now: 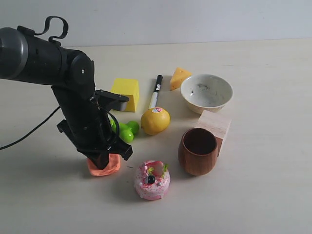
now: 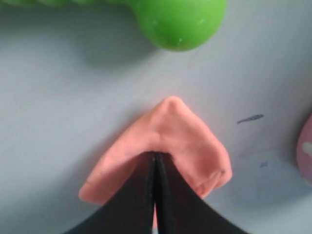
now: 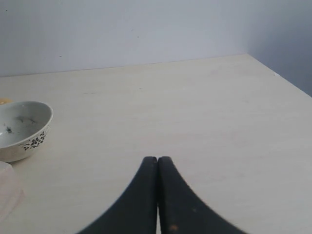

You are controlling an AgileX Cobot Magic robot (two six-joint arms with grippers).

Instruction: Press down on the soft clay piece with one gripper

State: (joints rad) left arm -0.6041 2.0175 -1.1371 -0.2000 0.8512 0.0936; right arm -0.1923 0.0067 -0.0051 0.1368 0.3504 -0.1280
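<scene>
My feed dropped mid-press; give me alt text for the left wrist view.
The left gripper, jaws shut, has its tips against the salmon soft clay piece, which bulges around them on the pale table. A glossy green ball sits apart from the clay.

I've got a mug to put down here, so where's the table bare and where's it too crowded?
Bare: the wide stretch right of the white bowl and wooden block; the near strip before the pink cake toy and wooden cup. Crowded: the middle, from yellow cube and lemon to the left gripper on the clay piece.
</scene>
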